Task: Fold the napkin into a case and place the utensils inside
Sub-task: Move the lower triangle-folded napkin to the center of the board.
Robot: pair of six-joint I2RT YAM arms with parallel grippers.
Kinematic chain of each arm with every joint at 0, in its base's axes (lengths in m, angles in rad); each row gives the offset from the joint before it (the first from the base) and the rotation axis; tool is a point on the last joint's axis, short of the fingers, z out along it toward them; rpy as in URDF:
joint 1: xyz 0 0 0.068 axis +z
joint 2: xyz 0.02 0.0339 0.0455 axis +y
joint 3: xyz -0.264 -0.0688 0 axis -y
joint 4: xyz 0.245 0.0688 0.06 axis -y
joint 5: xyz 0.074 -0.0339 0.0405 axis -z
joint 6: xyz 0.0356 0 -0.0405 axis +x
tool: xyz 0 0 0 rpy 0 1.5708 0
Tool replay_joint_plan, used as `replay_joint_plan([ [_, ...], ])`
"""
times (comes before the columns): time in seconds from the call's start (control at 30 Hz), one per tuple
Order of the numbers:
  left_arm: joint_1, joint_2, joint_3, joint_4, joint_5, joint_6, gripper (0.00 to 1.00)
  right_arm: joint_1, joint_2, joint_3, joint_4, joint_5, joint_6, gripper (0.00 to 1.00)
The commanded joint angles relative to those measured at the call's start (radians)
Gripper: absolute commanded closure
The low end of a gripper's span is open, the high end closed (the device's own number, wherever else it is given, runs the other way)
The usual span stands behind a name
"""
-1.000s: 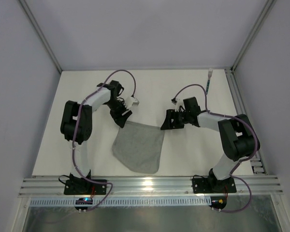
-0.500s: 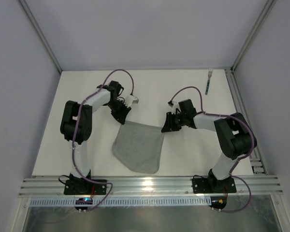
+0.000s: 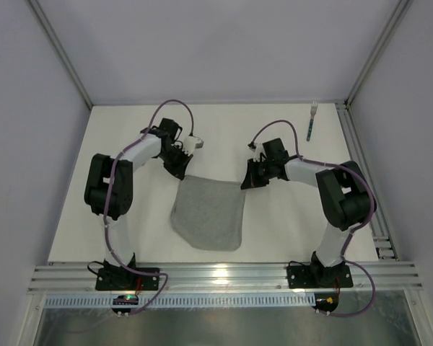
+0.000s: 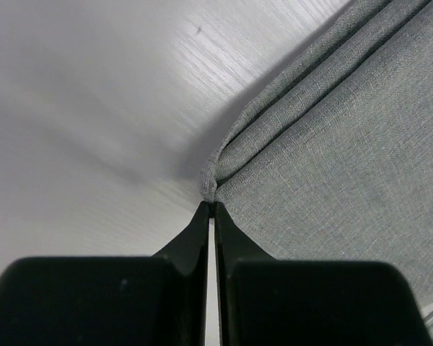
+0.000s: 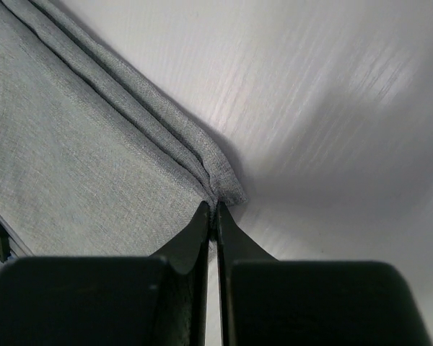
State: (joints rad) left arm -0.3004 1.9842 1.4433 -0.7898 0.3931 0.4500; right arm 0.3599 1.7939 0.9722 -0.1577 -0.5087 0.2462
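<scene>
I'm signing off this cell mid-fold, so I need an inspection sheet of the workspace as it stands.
Surface: white tabletop, one small dark mark beyond the napkin.
Job's things: light-grey fabric napkin lying flat in layers at centre; silver-tined fork with a teal handle at the far right edge, apart from the napkin.
Clutter: nothing seen.
Grippers: left gripper shut on the napkin's far left corner; right gripper shut on its far right corner.
Cables: purple cables loop above both arms, off the cloth.
Surroundings: grey walls; aluminium rail along the near edge.
</scene>
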Motion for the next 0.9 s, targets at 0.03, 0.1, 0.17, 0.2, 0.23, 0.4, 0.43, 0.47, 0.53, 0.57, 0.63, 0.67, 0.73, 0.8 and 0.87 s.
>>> replay_joint_plan([
  [0.03, 0.010, -0.064, -0.008, 0.112, -0.089, -0.085, 1.00, -0.021, 0.068, 0.115, -0.035, 0.013, -0.022, 0.97],
  [0.1, 0.010, -0.055, -0.006, 0.130, -0.121, -0.105, 1.00, -0.029, 0.102, 0.150, -0.054, 0.006, -0.031, 0.97],
  [0.17, 0.010, -0.039, 0.003, 0.144, -0.140, -0.123, 1.00, -0.033, 0.146, 0.207, -0.072, 0.012, -0.041, 0.97],
  [0.2, 0.010, -0.035, 0.009, 0.156, -0.151, -0.129, 1.00, -0.035, 0.160, 0.226, -0.089, 0.016, -0.053, 0.97],
  [0.23, 0.010, -0.028, 0.026, 0.159, -0.157, -0.132, 1.00, -0.039, 0.174, 0.259, -0.098, 0.021, -0.054, 0.97],
  [0.4, 0.010, 0.027, 0.092, 0.165, -0.181, -0.177, 1.00, -0.052, 0.249, 0.338, -0.132, 0.048, -0.059, 0.93],
  [0.43, 0.010, 0.034, 0.101, 0.166, -0.181, -0.177, 1.00, -0.053, 0.254, 0.358, -0.134, 0.052, -0.052, 0.93],
  [0.47, 0.010, 0.044, 0.117, 0.164, -0.189, -0.180, 1.00, -0.053, 0.260, 0.368, -0.137, 0.056, -0.050, 0.93],
  [0.53, 0.010, 0.065, 0.130, 0.166, -0.192, -0.186, 1.00, -0.055, 0.278, 0.413, -0.158, 0.076, -0.045, 0.90],
  [0.57, 0.010, 0.071, 0.132, 0.166, -0.194, -0.186, 1.00, -0.055, 0.286, 0.425, -0.167, 0.081, -0.041, 0.90],
  [0.63, 0.010, 0.080, 0.134, 0.167, -0.198, -0.188, 1.00, -0.055, 0.306, 0.454, -0.183, 0.081, -0.039, 0.85],
  [0.67, 0.010, 0.082, 0.134, 0.166, -0.195, -0.189, 0.99, -0.055, 0.309, 0.459, -0.187, 0.084, -0.038, 0.80],
  [0.73, 0.012, 0.074, 0.132, 0.158, -0.185, -0.194, 0.84, -0.055, 0.300, 0.464, -0.198, 0.093, -0.035, 0.62],
  [0.8, 0.018, 0.055, 0.129, 0.158, -0.162, -0.204, 0.66, -0.055, 0.277, 0.456, -0.204, 0.104, -0.035, 0.53],
  [0.87, 0.032, 0.015, 0.132, 0.155, -0.151, -0.230, 0.50, -0.055, 0.213, 0.427, -0.200, 0.142, -0.035, 0.45],
])
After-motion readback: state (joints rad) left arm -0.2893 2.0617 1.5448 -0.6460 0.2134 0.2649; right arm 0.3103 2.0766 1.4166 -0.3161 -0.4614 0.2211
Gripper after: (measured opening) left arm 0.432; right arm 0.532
